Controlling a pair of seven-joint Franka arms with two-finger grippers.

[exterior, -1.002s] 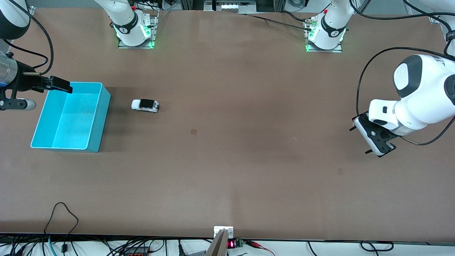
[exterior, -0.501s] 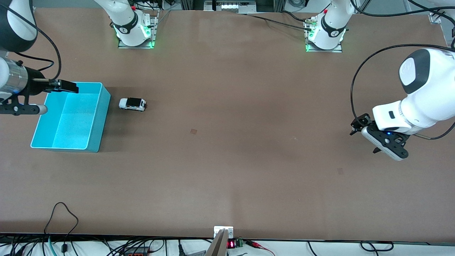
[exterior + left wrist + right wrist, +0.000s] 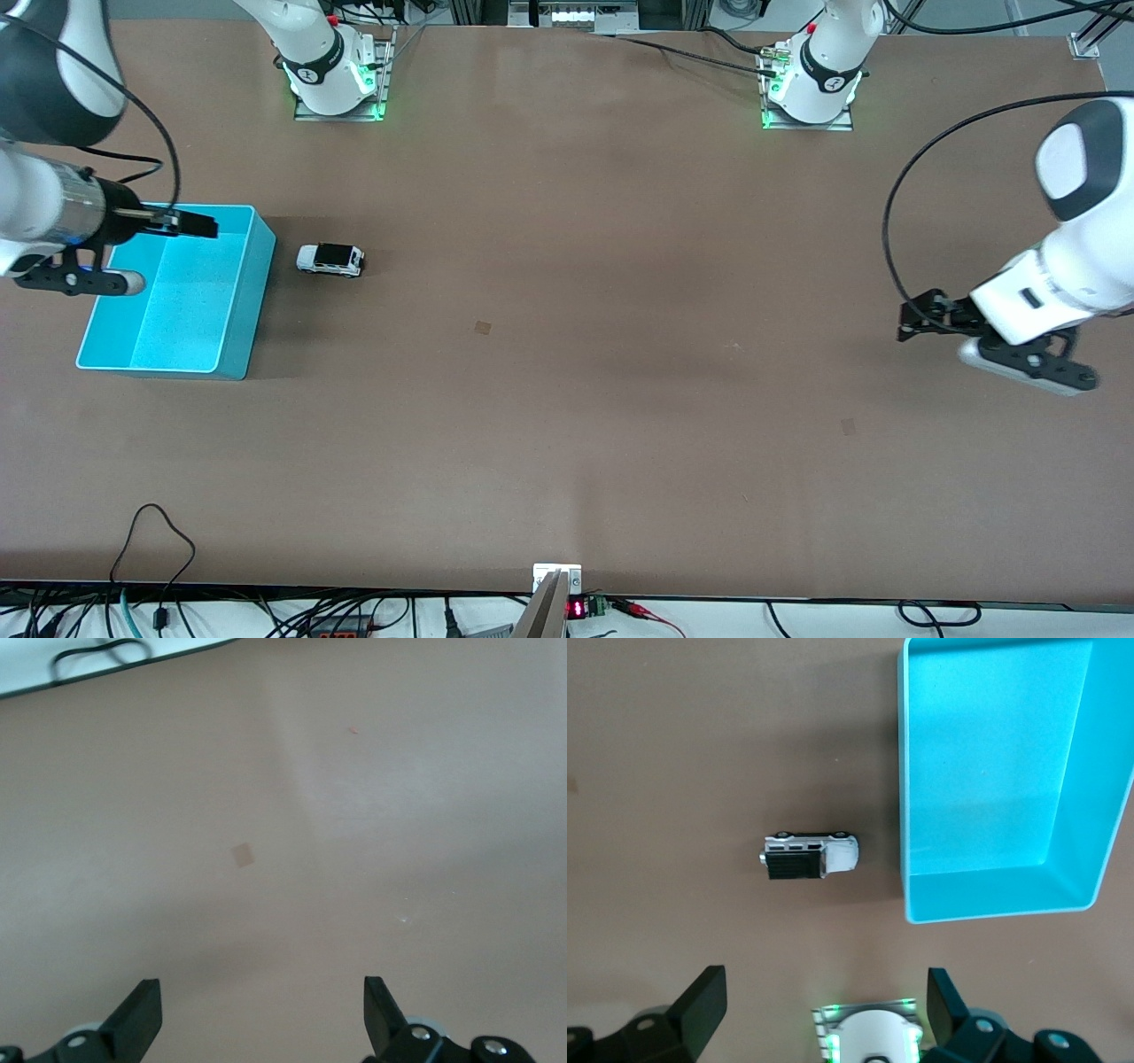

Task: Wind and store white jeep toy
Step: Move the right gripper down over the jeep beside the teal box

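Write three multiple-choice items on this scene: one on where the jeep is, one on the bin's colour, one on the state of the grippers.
1. Where is the jeep?
A. In the bin
B. On the table beside the bin
C. In the left gripper

2. What colour is the bin?
A. Teal
B. Red
C. Black

3. How do the grippers stand?
A. Both shut on the jeep
B. Only the right one open
C. Both open, holding nothing

Answers:
1 B, it sits on the table just clear of the bin's wall.
2 A, its walls and floor are teal.
3 C, the right gripper, over the bin's edge, and the left gripper, over bare table, show spread fingers.
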